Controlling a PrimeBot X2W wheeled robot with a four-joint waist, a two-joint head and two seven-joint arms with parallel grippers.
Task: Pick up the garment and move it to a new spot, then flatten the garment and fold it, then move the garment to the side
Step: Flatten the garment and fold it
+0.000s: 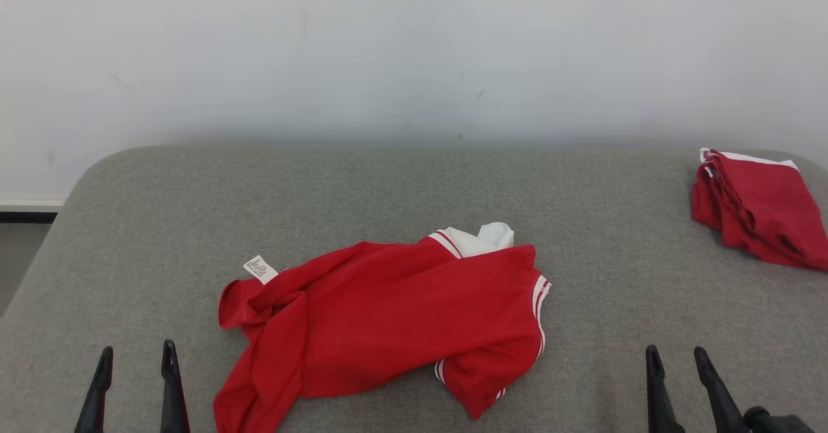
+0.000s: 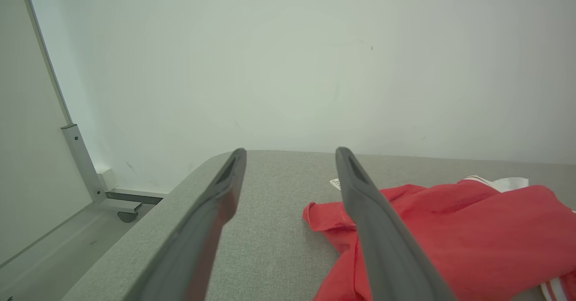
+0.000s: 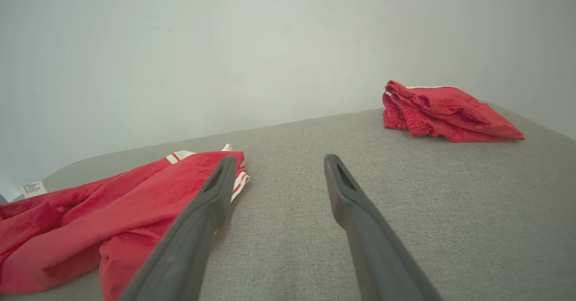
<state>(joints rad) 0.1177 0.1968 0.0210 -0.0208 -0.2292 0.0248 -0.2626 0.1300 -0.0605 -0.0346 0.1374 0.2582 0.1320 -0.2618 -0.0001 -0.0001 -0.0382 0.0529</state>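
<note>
Left tool (image 1: 138,347), right tool (image 1: 676,349), garment (image 1: 388,316) hem, all cropped below.

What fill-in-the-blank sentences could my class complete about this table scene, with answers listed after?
The crumpled shirt in the middle of the grey table is mostly ____.
Its white label sticks out on the robot's ____ side.
The left claw and the right claw both stand ____, holding nothing.
The folded red garment lies near the table's far ____ corner.
Answers: red; left; open; right.
</note>
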